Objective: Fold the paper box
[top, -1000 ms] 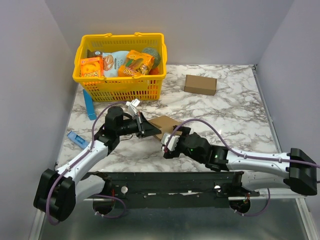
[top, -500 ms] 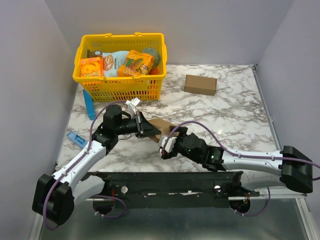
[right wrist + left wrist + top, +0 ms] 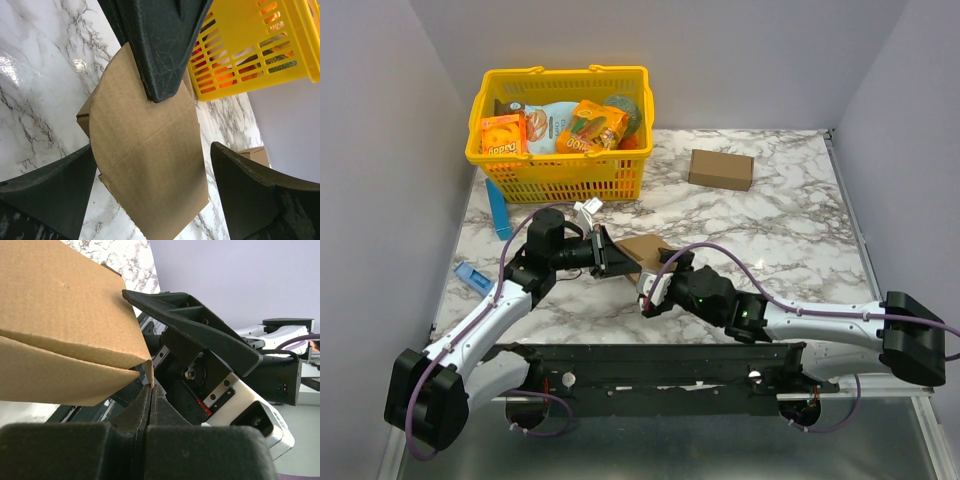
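Top view, box: paper box (image 3: 650,246) is held up above the marble surface (image 3: 770,240), just in front of the yellow basket (image 3: 560,170).
Top view, hands: left hand (image 3: 613,262) and right hand (image 3: 652,282) crowd the box's edge away from the basket.
Top view, surroundings: longer brown carton (image 3: 720,169) right of the basket; blue pack (image 3: 498,210) at its front left corner; orange snack boxes (image 3: 503,134) inside.
Left wrist view: left hand pressed together, clamped on the box's thin flap edge; the right hand looms close behind.
Right wrist view: right hand spread wide, one finger on each side of a rounded flap; a left finger (image 3: 160,50) covers the flap's basket end.
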